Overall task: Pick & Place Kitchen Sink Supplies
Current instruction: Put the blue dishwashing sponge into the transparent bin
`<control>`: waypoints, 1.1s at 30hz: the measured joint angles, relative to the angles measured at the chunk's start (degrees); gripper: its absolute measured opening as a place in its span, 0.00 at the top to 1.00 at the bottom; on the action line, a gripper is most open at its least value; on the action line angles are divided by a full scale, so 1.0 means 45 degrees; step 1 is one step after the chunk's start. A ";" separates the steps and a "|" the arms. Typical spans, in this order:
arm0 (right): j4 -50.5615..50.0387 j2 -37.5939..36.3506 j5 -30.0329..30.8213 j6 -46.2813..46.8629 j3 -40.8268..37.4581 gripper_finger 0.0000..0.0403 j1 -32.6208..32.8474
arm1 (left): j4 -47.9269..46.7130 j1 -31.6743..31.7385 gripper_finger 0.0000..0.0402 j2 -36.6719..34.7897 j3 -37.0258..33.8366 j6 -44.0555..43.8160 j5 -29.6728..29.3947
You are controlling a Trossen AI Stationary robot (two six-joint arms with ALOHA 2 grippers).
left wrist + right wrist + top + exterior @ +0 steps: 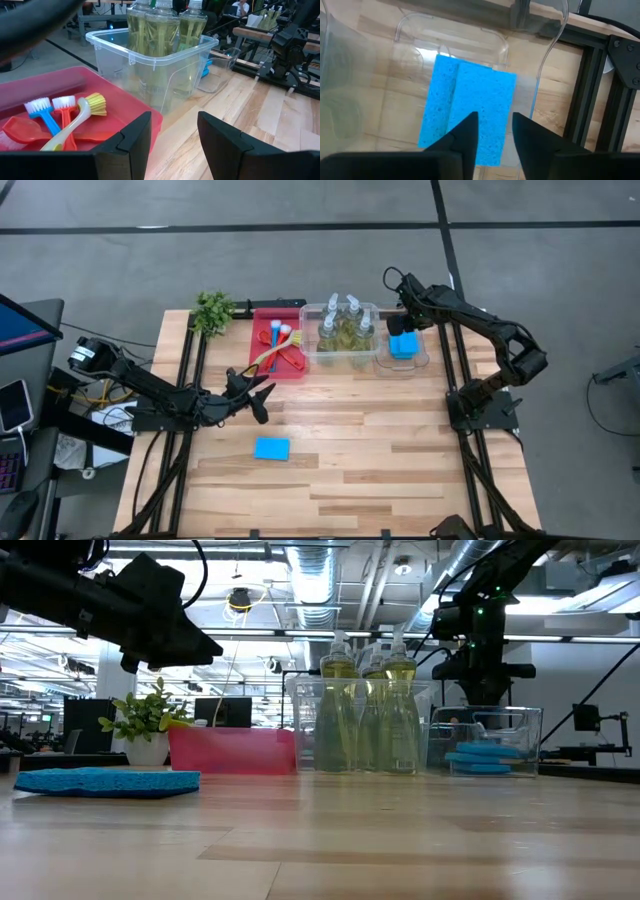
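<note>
One blue sponge (271, 448) lay alone on the wooden table (400, 460), and it was the only supply not yet put away. In the high view it sat at about 5 o'clock from the left gripper (260, 394), near it but not touching. The left gripper hung above the table with nothing between its fingers, which stood a little way apart. The sponge was a flat rectangle, and its long side ran from 9 o'clock to 3 o'clock across the table. The left arm was much nearer to it than the right arm, so it looked like the left arm's job to fetch it. The right gripper (492, 131) hung over the small clear bin (420, 361) at the far right, well apart from the loose sponge. Its fingers were a little open and held nothing. Below them, more blue sponges (470, 110) lay stacked flat in that bin. The bottles of yellow-green liquid (345, 325) stood upright in the bigger clear bin (310, 350). The brushes (275, 345) lay in the red tray (260, 365) beside it.
</note>
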 joint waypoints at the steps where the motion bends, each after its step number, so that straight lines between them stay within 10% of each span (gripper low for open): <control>1: -0.0004 0.0000 0.0000 -0.0004 0.0000 0.71 0.0000 | -0.0002 -0.0002 0.59 0.0000 0.0000 -0.0003 0.0000; 15: -0.0031 -0.0383 0.0331 -0.0174 -0.0005 0.64 0.0001 | -0.0029 -0.0005 0.59 0.0000 0.0000 -0.0004 0.0000; 33: 0.1059 -0.5513 0.1622 -0.0695 -0.0005 0.68 0.2646 | 0.0015 -0.0197 0.59 -0.0005 0.0000 -0.0306 0.0187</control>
